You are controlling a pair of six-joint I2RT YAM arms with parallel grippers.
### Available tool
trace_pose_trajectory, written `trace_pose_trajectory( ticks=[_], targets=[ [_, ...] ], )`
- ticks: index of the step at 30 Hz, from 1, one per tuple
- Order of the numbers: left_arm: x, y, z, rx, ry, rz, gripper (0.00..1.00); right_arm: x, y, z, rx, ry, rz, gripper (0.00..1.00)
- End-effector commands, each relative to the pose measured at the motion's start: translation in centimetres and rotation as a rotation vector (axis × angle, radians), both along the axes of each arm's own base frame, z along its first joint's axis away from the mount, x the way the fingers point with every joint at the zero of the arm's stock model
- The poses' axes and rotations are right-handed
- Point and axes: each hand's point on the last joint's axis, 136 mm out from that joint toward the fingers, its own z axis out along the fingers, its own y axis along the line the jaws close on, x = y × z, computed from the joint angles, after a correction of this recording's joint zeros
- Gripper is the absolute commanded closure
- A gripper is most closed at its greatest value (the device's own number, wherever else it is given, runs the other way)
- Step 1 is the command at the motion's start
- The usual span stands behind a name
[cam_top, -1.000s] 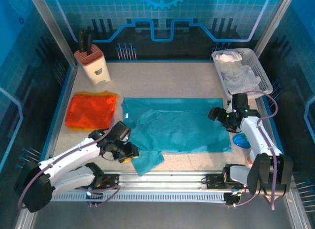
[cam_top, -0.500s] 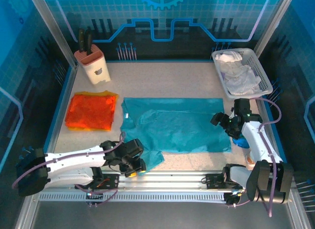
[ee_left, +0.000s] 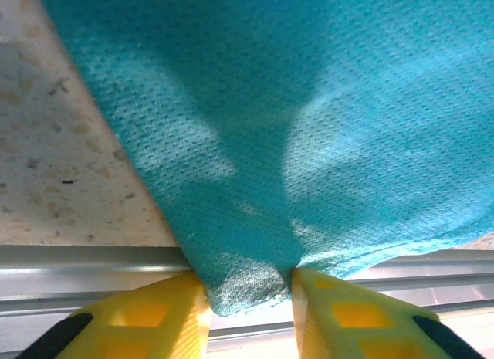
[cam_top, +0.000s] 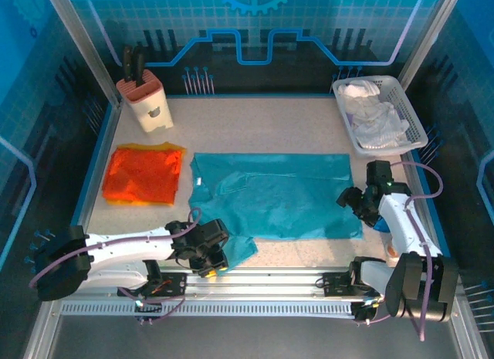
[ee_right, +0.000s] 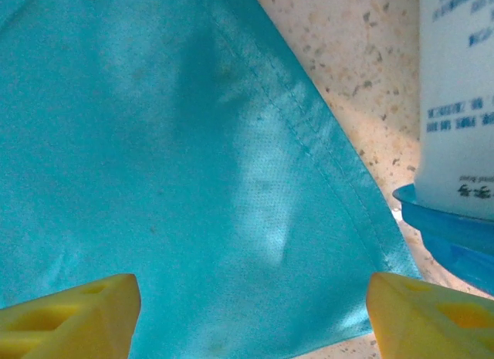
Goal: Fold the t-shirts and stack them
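The teal t-shirt [cam_top: 270, 195] lies spread flat across the middle of the table, one sleeve [cam_top: 235, 251] reaching toward the near rail. My left gripper [cam_top: 207, 259] sits at that sleeve's near tip. In the left wrist view its yellow fingers [ee_left: 154, 313] stand on both sides of the flat teal cloth [ee_left: 247, 286], not yet pinching it. My right gripper [cam_top: 351, 198] hovers open over the shirt's right edge, near its front right corner [ee_right: 386, 259], its fingertips [ee_right: 77, 309] wide apart with nothing gripped. The orange t-shirt [cam_top: 143, 174] lies folded at the left.
A knife block [cam_top: 147, 103] stands at the back left. A white basket [cam_top: 380, 116] of white cloth sits at the back right. A white container on a blue lid [ee_right: 455, 104] stands just right of the shirt's corner. The metal rail [cam_top: 270, 280] runs along the near edge.
My left gripper moved toward the near rail onto the sleeve tip and narrowed on it. My right gripper drifted nearer along the shirt's right edge, toward its front corner.
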Motion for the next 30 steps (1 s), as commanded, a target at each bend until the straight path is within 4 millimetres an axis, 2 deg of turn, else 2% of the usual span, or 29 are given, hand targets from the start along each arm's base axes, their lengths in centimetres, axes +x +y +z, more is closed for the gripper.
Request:
trace_pose_trajectory(
  ticks=[1,7,10,13,21,24,30],
  targets=[
    [0.7,0.3,-1.3,0.024,-0.042,0.020,0.72,-1.3,0.0,-0.8,0.009,0.050,-0.030,0.23],
    [1.1,1.0,-1.7,0.041,-0.045,0.025,0.84,-1.4,0.4,-1.5,0.013,0.035,-0.024,0.27],
    [1.8,1.8,-1.4,0.045,-0.057,0.038,0.94,-1.4,0.7,-1.7,0.022,0.022,-0.022,0.28],
    [2.9,2.7,-0.5,0.039,-0.076,0.058,1.00,-1.6,1.0,-1.9,0.036,0.036,-0.019,0.29],
    [6.2,5.5,2.4,0.044,-0.136,0.085,1.00,-2.0,2.1,-1.2,0.054,0.044,0.003,0.30],
    [7.3,5.5,3.1,0.029,-0.154,0.086,1.00,-2.7,2.5,-1.3,0.048,0.076,-0.003,0.31],
    [8.9,5.4,3.8,0.024,-0.180,0.076,1.00,-4.6,2.2,-2.6,0.018,0.158,-0.065,0.40]
  ],
)
